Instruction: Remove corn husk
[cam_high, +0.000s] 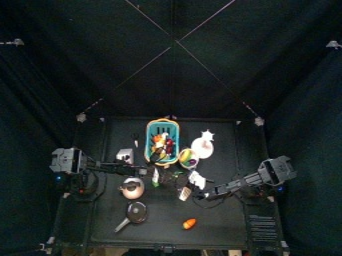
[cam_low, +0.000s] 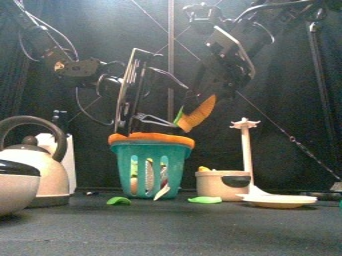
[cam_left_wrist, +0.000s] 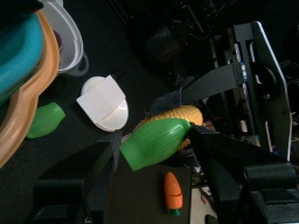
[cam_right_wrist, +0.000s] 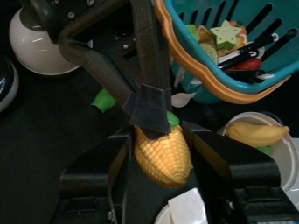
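Corn (cam_right_wrist: 163, 156) held in air by right tool (cam_right_wrist: 162, 150), clamped on yellow cob; front view: upper centre, above teal basket (cam_low: 150, 166).

Left tool (cam_left_wrist: 158, 156) wide open, jaws either side of green husk (cam_left_wrist: 155, 144), not yet gripping.

Risks:
- Left closes off-centre → husk slips out, or pinches cob w/ husk.
- Hard pull → cob slides from right grip, drops into basket or onto tabletop (cam_low: 174, 225).
- Husk prob tight; view dim, can't confirm.
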